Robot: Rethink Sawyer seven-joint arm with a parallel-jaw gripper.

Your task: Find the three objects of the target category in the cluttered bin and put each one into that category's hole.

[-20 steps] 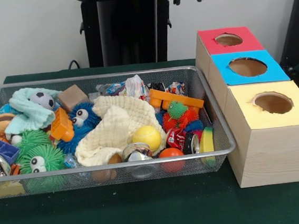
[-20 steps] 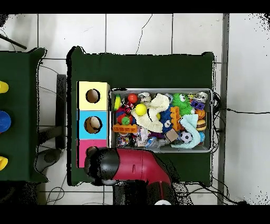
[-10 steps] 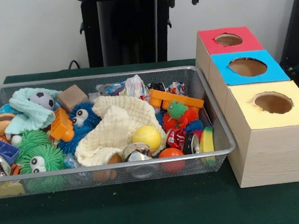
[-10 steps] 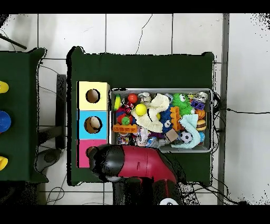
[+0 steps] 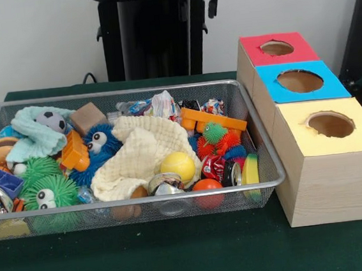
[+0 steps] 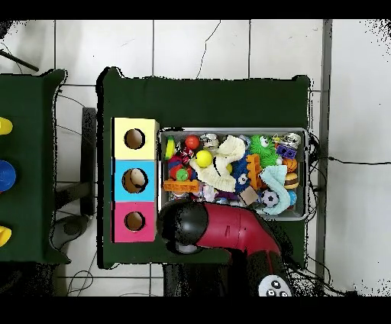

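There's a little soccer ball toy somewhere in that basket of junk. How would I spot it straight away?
In the front view, start at the wire basket and go to its far left corner. There a pale blue cloth lies in a heap, and the soccer ball sits on top of it, beside a brown block. It is the only ball with black and white patches; the other balls are yellow, orange, or spiky green, blue or red.

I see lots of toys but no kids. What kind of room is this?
Probably a robot lab, not a playroom. A red robot arm reaches over a green-covered table, the wire bin is packed with toys, and three boxes with round holes stand beside it for sorting.
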